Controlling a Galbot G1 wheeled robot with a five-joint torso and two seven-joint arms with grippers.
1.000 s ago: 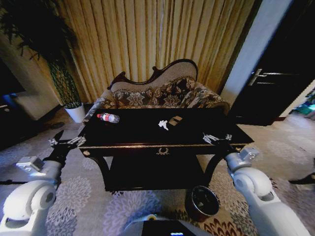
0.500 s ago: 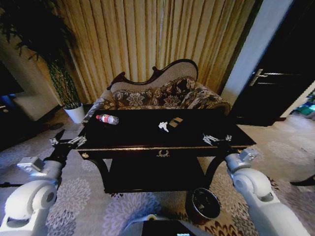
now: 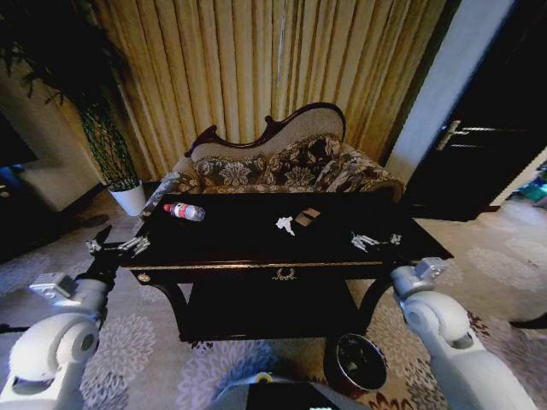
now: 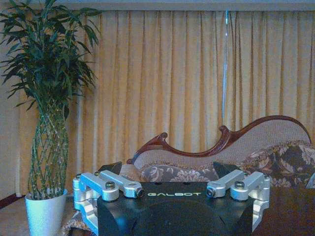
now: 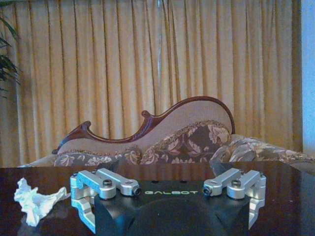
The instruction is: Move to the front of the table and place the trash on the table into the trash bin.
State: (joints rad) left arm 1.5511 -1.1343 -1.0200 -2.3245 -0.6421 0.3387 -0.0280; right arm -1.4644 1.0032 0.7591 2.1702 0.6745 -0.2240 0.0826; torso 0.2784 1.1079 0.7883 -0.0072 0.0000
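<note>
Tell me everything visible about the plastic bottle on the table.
The bottle is small and clear-looking plastic, with a red cap and a red-and-white label around its body. It lies on its side near the far left corner of the dark table, cap end pointing toward the left edge. Only the tabletop touches it. It sits well apart from the white scrap near the middle, and from the left gripper, which is held open off the table's front left corner.
</note>
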